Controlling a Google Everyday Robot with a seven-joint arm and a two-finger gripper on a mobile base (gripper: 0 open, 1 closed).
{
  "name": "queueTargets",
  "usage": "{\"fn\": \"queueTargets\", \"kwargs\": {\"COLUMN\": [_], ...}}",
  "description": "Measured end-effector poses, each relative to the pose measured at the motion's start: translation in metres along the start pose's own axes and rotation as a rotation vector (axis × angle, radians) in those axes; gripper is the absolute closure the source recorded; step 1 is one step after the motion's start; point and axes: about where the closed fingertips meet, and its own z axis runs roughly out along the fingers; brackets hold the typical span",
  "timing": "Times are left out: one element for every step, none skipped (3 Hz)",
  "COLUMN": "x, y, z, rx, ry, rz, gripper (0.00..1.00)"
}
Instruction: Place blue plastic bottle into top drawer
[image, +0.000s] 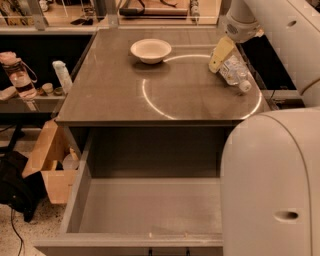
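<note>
The blue plastic bottle (234, 71) lies on its side at the far right of the table (115, 100), its white cap pointing toward the near right edge. The gripper (221, 55) is at the bottle's far left end, its yellowish tip either against the bottle or clear of it (whether it is spread or clamped on the bottle cannot be told from this angle). The white arm (240, 20) comes in from the far right corner. A white bowl (150, 50) stands upright near the far middle of the tabletop, well apart from the bottle, and a bright ring of reflected light curves across the surface between them. Below the near edge of the table the top drawer (150, 205) is pulled out toward the camera, its grey inside bare. The robot's rounded white body (270, 185) covers the drawer's right part. To the left of the table, on a lower shelf, stand a clear bottle with a pink lid (17, 72) and a slim white bottle (62, 76); beneath them is an open cardboard box (50, 160).
</note>
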Motion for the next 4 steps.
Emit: {"fn": "queueTargets", "kwargs": {"x": [-0.010,-0.011,-0.013,-0.014], "y": [0.009,0.009,0.014,0.019], "z": [0.020,0.021,0.031,0.045], "rx": [-0.061,-0.061,-0.073,-0.095], "ry": [0.018,0.016,0.030,0.050], "rz": [-0.016,-0.017,-0.023,-0.025], "gripper": [0.00,0.00,0.00,0.00]}}
